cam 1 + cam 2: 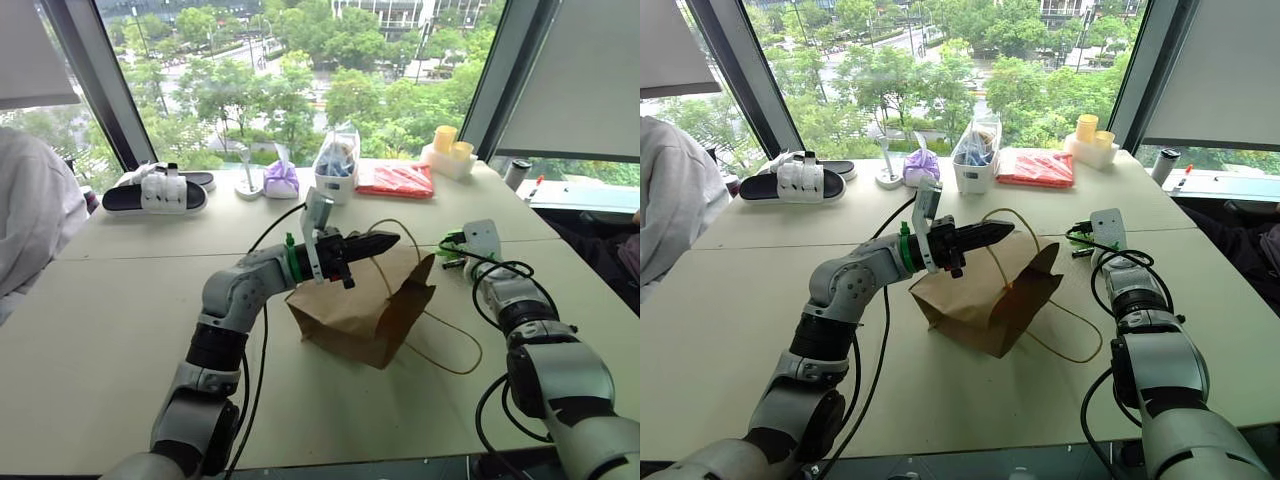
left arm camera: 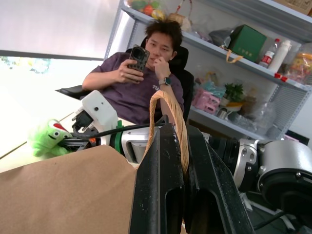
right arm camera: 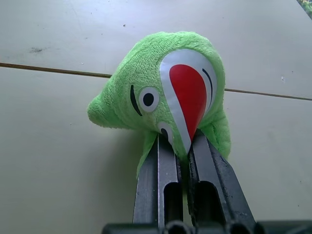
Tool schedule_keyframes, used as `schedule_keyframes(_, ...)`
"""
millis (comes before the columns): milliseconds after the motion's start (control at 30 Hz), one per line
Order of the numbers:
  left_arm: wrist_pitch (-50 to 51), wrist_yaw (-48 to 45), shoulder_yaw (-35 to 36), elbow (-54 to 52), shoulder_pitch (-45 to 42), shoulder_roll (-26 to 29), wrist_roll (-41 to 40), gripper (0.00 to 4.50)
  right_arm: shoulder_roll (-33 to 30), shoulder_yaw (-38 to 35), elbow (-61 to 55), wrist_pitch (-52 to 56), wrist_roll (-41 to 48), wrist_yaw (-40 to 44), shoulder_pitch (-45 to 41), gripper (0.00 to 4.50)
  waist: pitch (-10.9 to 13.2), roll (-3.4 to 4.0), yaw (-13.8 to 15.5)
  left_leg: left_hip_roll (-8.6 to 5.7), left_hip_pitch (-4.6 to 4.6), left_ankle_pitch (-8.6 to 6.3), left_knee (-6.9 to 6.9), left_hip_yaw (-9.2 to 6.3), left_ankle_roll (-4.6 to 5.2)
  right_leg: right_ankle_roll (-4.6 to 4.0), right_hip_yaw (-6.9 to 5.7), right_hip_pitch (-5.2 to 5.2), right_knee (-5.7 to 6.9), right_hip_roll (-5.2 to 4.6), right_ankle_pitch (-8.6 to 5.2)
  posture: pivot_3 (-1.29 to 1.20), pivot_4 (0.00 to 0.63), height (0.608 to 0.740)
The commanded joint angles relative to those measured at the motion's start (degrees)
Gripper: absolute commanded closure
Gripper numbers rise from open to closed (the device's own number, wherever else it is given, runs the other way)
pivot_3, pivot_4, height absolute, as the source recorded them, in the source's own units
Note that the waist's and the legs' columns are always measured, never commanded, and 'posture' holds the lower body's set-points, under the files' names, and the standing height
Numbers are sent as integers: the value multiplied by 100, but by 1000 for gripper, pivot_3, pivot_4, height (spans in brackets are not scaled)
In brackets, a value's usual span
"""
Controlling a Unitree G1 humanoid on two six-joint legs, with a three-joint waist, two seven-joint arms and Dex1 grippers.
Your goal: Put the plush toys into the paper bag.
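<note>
A: What is lying nearest?
B: The paper bag point(image 1: 360, 305) is sitting mid-bench, left gripper point(image 1: 385, 241) pinching its twine handle point(image 2: 170, 114) closed.
A: And beyond?
B: The right gripper point(image 3: 183, 146) is clamping the green plush toy point(image 3: 165, 90); head views barely show it. A purple pouch point(image 1: 281, 178) is resting far back.

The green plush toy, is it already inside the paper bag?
No, the green plush toy sits on the table, pinched by the right gripper, outside the paper bag.
</note>
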Motion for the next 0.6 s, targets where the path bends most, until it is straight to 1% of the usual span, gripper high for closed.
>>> schedule_keyframes(33, -48, -1, 61, -166, -68, -35, -122, 4500, -89, -39, 16, -112, -81, -38, -106, 4473, 0, 0, -1, 0, 0, 0, 0, 0, 0, 0, 0, 0, 0, 0, 0, 0, 150, 740)
schedule_keyframes(133, -82, 0, 72, -95, -126, -64, -108, 4500, -226, -137, -203, -287, -3, 13, -106, 4473, 0, 0, -1, 0, -1, 0, 0, 0, 0, 0, 0, -1, 0, 0, 0, 0, 150, 740)
schedule_keyframes(167, -104, -4, 89, -49, -156, -76, -104, 4500, -386, -238, -594, -330, 97, 148, -27, 4473, 0, 0, 7, 0, -1, 0, -1, 0, 0, 0, 0, -2, 0, 0, 0, 0, 150, 740)
schedule_keyframes(233, -133, -17, 126, 27, -214, -84, -102, 4500, -847, -431, -1995, 154, 280, 587, 449, 4473, 2, 4, 42, -1, -6, 0, 0, -1, 0, 0, 1, -5, -2, 0, 0, 0, 150, 740)
schedule_keyframes(300, -121, -43, 186, 72, -258, -70, -141, 4500, -1257, -684, -3855, 856, 651, 1232, 1216, 4473, 3, 10, 70, -7, -18, -1, 2, -17, 1, 1, -1, -7, -2, -2, 0, 0, 150, 740)
schedule_keyframes(367, -108, -67, 296, 209, -356, -58, -216, 4500, -1758, -1156, -5999, 2021, 1571, 2123, 2217, 4473, 2, 10, 84, -9, -19, -4, -3, -24, 6, 2, -5, -7, -3, -2, -1, 0, 150, 740)
schedule_keyframes(400, -112, -78, 335, 284, -406, -57, -240, 4500, -1975, -1396, -6812, 2572, 2025, 2467, 2653, 4473, 3, 9, 60, -9, -22, -9, -5, -28, 14, 4, -11, -6, -5, -2, -2, 0, 150, 740)
schedule_keyframes(500, -144, -167, 380, 524, -553, -59, -242, 4500, -2506, -1951, -8534, 3664, 3085, 3319, 3813, 4473, 2, 10, 10, -1, -6, -17, -7, -25, 28, 8, -16, 5, -9, 3, -4, 0, 150, 740)
schedule_keyframes(533, -167, -216, 366, 606, -591, -63, -220, 4500, -2615, -2095, -8963, 3943, 3351, 3501, 4162, 4473, 3, 9, 12, 2, 4, -19, -5, -19, 32, 8, -16, 12, -10, 3, -5, 0, 150, 740)
schedule_keyframes(567, -184, -253, 356, 662, -615, -68, -200, 4500, -2678, -2202, -9240, 4146, 3529, 3585, 4386, 4473, 3, 8, 12, 4, 3, -38, 1, -15, 65, 8, -16, 15, -11, 4, -5, 0, 150, 740)
schedule_keyframes(600, -193, -287, 347, 704, -632, -76, -187, 4500, -2704, -2274, -9447, 4351, 3690, 3597, 4544, 4473, 3, 9, 8, 5, 7, -40, 14, -13, 67, 7, -16, 21, -8, 4, -4, 0, 150, 740)
